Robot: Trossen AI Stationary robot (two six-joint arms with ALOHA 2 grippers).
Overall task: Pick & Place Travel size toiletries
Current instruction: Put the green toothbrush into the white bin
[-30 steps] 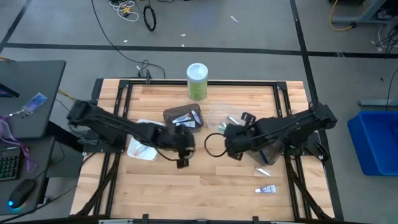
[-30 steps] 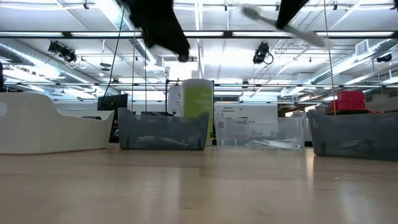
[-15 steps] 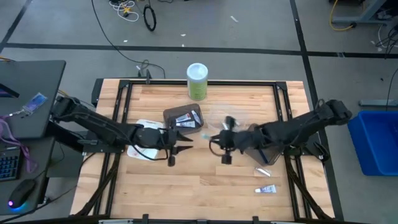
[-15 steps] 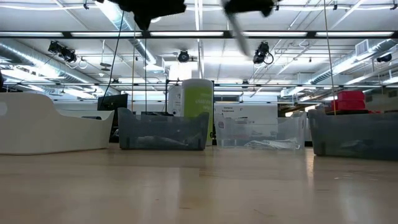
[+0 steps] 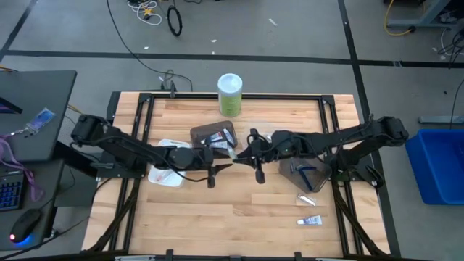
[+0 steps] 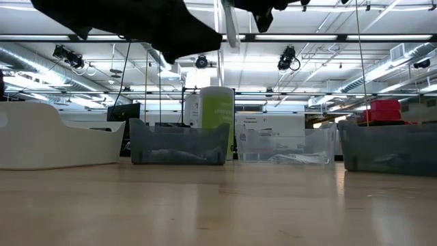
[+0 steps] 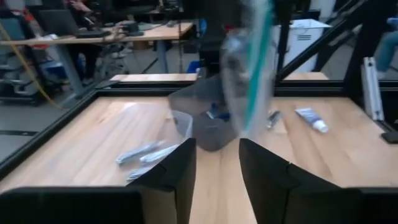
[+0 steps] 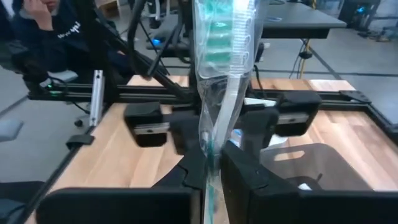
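A toothbrush in a clear packet (image 8: 217, 74) stands roughly upright above the table's middle, with my right gripper (image 8: 211, 171) shut on it. In the high view my right gripper (image 5: 249, 154) faces my left gripper (image 5: 221, 164) at close range. My left gripper (image 7: 216, 165) is open, its fingers level and pointing at the packet (image 7: 247, 74). In the right wrist view its fingers stand on either side of the packet; whether they touch it I cannot tell. More toiletries lie in the dark tray (image 5: 214, 136), and loose tubes (image 5: 310, 220) lie at the near right. My right gripper pinches the packet's lower part (image 8: 209, 152) between its two fingers, which come about level from the table's right. The brush head (image 8: 221, 31) is up. The packet is lifted clear of the table, its lower end (image 6: 233, 41) showing in the low view.
A tall green canister (image 5: 230, 94) stands at the far edge. A white tray (image 5: 165, 174) lies under my left arm, a dark tray with a razor (image 5: 308, 174) under my right arm. Silvery packets (image 7: 143, 152) lie in a clear tray near the dark tray.
Both grippers have tipped up from pointing down to about level and have come together over the table's middle. My right gripper has carried the toothbrush packet toward the table's left, and the packet has swung from slanted to roughly upright.
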